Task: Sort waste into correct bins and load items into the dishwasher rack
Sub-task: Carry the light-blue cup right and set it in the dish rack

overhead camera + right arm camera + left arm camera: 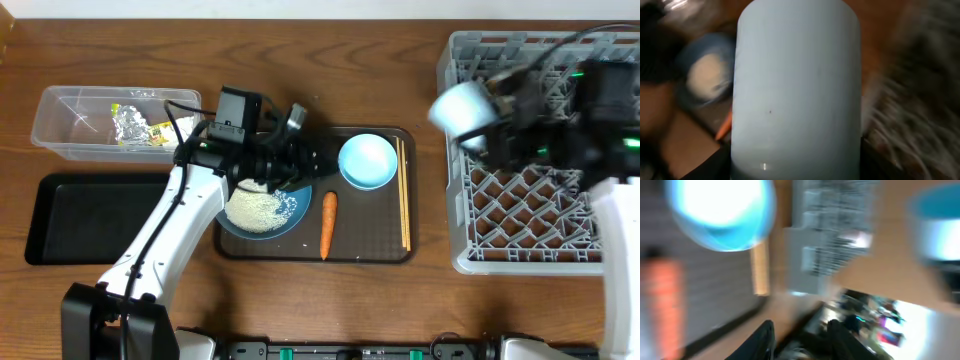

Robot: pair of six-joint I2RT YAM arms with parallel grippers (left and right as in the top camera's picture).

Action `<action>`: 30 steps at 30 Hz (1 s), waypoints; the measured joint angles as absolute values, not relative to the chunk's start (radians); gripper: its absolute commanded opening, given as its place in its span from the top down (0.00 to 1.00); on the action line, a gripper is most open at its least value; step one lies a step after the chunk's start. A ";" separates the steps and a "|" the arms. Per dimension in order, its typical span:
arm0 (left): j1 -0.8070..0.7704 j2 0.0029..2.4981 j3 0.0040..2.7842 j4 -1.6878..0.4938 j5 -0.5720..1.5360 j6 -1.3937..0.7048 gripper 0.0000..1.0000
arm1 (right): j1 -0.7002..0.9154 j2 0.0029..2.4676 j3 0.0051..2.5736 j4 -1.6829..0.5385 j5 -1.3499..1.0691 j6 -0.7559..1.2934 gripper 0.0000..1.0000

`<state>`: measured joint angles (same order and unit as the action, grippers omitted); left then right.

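The right gripper is clamped on a small pale cup, holding it in the air over the left edge of the grey rack. In the right wrist view that cup fills most of the frame, with a dark finger on each side of it. The left gripper hangs over the brown serving tray, just above the far rim of the dark-blue bowl, which holds a heap of rice. The left wrist view is badly blurred, but its two dark fingers show apart, and I cannot make out anything gripped between them. On the same serving tray an orange carrot lies just right of the dark-blue bowl, a light-blue bowl sits upright near the far edge, and the chopsticks lie side by side along the right rim. At the far left of the table, the clear tub holds crumpled foil and yellow-white wrapper scraps. The black tray lies just in front of the tub.
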<state>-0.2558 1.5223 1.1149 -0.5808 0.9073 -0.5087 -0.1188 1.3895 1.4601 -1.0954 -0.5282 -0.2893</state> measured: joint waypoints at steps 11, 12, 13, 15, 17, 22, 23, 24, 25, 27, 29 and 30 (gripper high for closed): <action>-0.256 1.397 1.115 -0.674 0.611 -0.381 0.64 | -0.429 1.404 1.559 -1.163 -0.265 -0.049 0.85; -0.256 1.381 1.115 -0.674 0.600 -0.377 0.64 | -0.456 1.419 1.559 -1.171 -0.242 -0.033 0.84; -0.256 1.366 1.115 -0.674 0.591 -0.373 0.64 | -0.478 1.438 1.559 -1.182 -0.216 -0.019 0.83; -0.256 1.350 1.115 -0.678 0.575 -0.368 0.64 | -0.503 1.472 1.560 -1.202 -0.176 -0.001 0.82; -0.256 1.341 1.115 -0.685 0.556 -0.365 0.64 | -0.524 1.521 1.560 -1.227 -0.125 0.016 0.83; -0.256 1.339 1.115 -0.701 0.528 -0.364 0.64 | -0.546 1.637 1.560 -1.245 0.001 0.057 0.83; -0.256 1.339 1.115 -0.700 0.525 -0.364 0.64 | -0.546 1.654 1.560 -1.243 0.014 0.061 0.83; -0.256 1.339 1.115 -0.701 0.522 -0.364 0.64 | -0.548 1.673 1.560 -1.242 0.028 0.067 0.83; -0.256 1.339 1.115 -0.701 0.520 -0.364 0.64 | -0.551 1.691 1.560 -1.238 0.038 0.070 0.82; -0.256 1.339 1.115 -0.701 0.516 -0.364 0.64 | -0.558 1.720 1.560 -1.233 0.052 0.075 0.82; -0.256 1.339 1.115 -0.701 0.516 -0.364 0.64 | -0.569 1.748 1.560 -1.226 0.062 0.078 0.82; -0.256 1.339 1.115 -0.701 0.516 -0.364 0.64 | -0.572 1.762 1.560 -1.223 0.065 0.080 0.82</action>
